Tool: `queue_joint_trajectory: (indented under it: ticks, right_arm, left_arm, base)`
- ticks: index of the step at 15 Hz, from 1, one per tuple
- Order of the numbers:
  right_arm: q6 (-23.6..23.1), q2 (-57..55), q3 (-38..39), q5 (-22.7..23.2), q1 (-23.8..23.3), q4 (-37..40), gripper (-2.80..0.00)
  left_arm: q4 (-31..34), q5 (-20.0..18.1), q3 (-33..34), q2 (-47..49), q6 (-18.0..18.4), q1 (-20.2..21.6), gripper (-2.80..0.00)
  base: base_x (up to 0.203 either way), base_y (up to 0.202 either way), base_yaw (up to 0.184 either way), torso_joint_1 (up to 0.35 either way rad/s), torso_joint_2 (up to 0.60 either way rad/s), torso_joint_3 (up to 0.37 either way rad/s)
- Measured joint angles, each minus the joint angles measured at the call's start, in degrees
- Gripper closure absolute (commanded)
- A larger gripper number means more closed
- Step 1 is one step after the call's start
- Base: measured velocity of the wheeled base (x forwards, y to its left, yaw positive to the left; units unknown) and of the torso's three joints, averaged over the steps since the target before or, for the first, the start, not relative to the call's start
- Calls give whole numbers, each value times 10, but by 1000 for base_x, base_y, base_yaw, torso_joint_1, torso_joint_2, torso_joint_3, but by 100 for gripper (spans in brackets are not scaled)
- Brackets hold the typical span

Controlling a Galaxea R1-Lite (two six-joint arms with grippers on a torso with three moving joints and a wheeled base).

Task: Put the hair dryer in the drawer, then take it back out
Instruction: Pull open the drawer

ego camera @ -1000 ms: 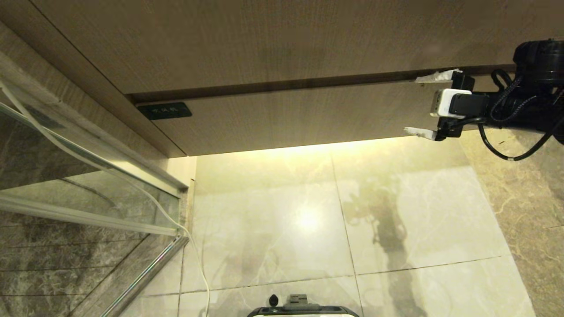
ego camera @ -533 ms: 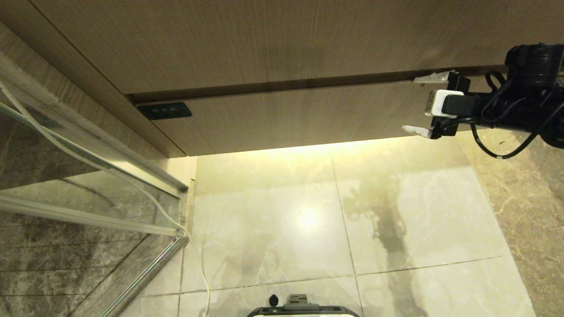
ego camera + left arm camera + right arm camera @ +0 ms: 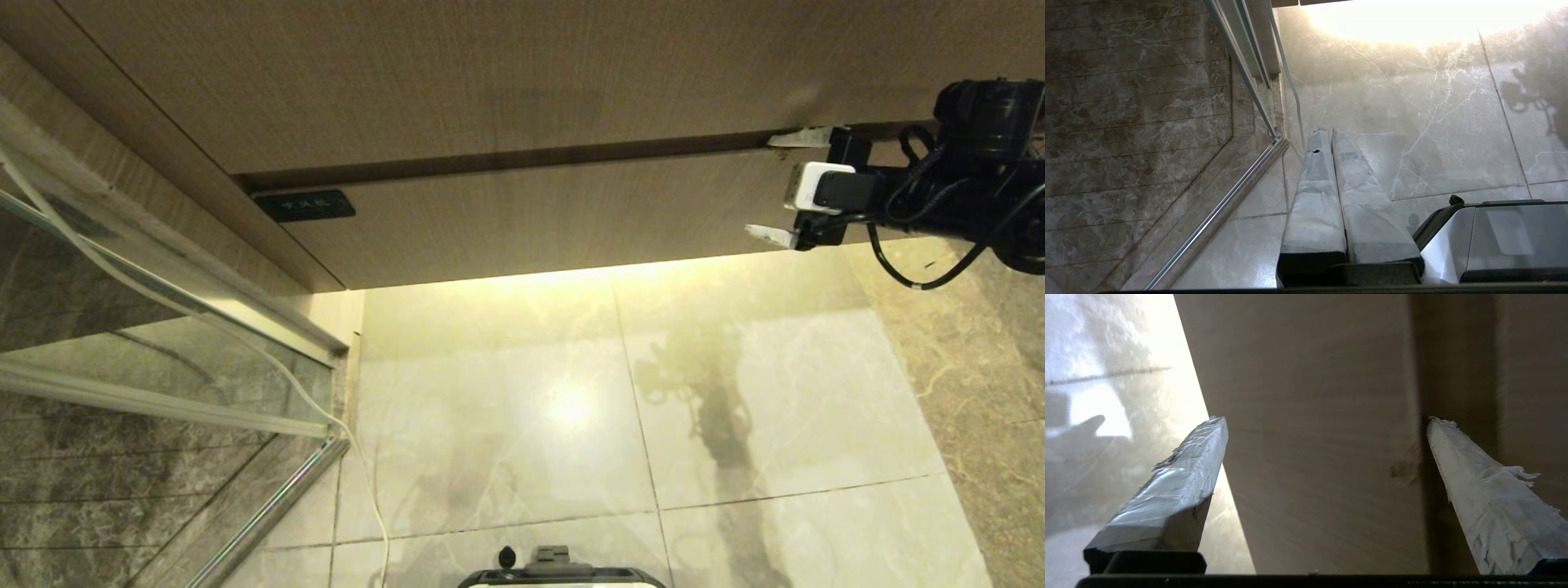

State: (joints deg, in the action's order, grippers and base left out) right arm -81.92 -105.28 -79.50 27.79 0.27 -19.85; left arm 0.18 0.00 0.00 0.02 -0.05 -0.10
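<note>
- Head view: the drawer (image 3: pixel 555 224) is shut. Its wood-grain front runs as a long band across the frame, the long axis rising slightly toward the right, and it faces out over the floor (image 3: pixel 571 408). A small black label (image 3: pixel 304 205) sits at its left end. A taller plain panel (image 3: pixel 457 82) lies above it, parted from it by a dark gap (image 3: pixel 506 157). The hair dryer is not to be seen in any view.
- Head view, right side: the right gripper (image 3: pixel 780 186) reaches in from the right edge, its jaws spread wide and empty. One taped finger lies at the dark gap, the other at the drawer's lower edge, so the pair spans the height of the drawer front near its right end. Compared with a second ago, the gripper has barely moved, its upper finger still at the gap; the jaws are as wide as before.
- Left wrist view: the left gripper (image 3: pixel 1329 132) hangs over the marble floor beside a glass door rail (image 3: pixel 1224 204), its taped fingers pressed together with nothing between them. Part of the robot's base (image 3: pixel 1494 237) shows nearby.
- Right wrist view: the two taped fingers (image 3: pixel 1180 486) stand well apart, framing the drawer front (image 3: pixel 1314 449); the dark gap runs just beside one fingertip, the lit floor beside the other.
</note>
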Motion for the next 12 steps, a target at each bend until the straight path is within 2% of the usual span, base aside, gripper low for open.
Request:
queue_joint_trajectory:
  ticks: [2, 9, 12]
  right_arm:
    - [3, -10, -7, -17, 0, 0, -280]
    - [5, -47, -43, -19, -13, 7, -280]
    - [31, -42, -36, -37, -19, 63, -280]
  left_arm:
    - [0, 0, 0, 0, 0, 0, 0]
    - [0, 0, 0, 0, 0, 0, 0]
    - [0, 0, 0, 0, 0, 0, 0]
  base:
    - [0, 0, 0, 0, 0, 0]
    - [0, 0, 0, 0, 0, 0]
    - [0, 0, 0, 0, 0, 0]
